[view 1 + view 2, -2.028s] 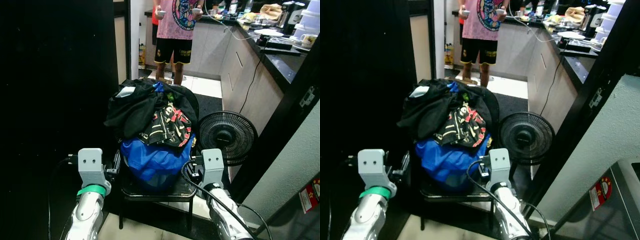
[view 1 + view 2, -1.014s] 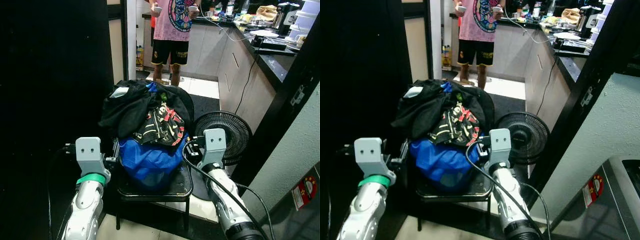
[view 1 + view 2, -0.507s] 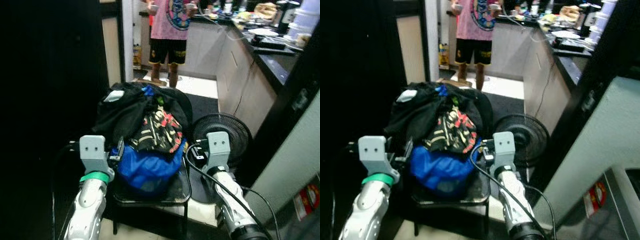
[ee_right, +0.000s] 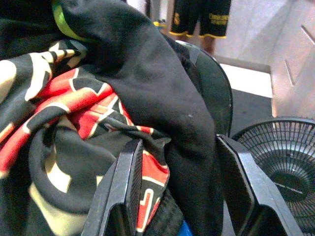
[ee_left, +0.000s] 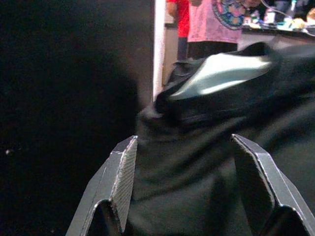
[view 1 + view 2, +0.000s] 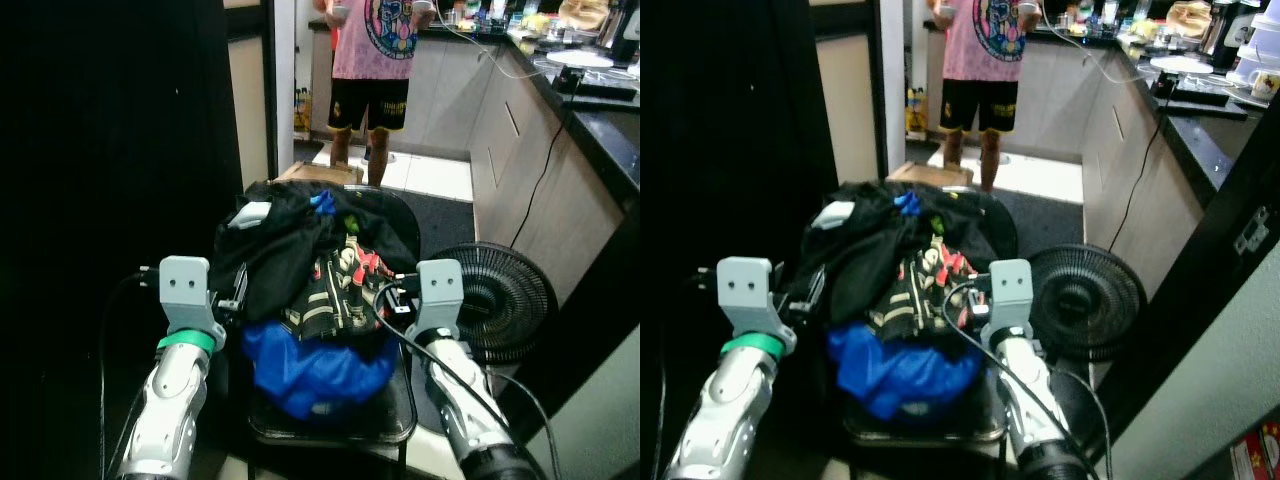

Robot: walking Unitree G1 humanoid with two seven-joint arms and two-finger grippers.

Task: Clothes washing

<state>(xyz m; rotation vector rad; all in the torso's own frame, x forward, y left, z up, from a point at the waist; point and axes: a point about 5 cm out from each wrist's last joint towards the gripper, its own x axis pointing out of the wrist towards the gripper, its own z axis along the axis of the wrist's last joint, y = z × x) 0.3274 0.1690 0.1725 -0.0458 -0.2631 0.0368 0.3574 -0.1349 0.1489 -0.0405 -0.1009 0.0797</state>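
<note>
— Clothes (image 6: 310, 290): where?
— Heaped on black chair (image 6: 395, 425), beside floor fan (image 6: 510, 300).
— Claws?
— Left claw (image 5: 189, 177) spread wide against black garment (image 5: 206, 162), gripping nothing. Right claw (image 4: 179, 182) open too, at patterned shirt (image 4: 74, 128).

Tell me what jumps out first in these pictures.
A heap of clothes piled on a black chair in the middle: black on top, a red and cream print, blue at the bottom. The left hand and right hand flank it, both open. Behind stands a person, with a black fan on the floor to the right.
</note>
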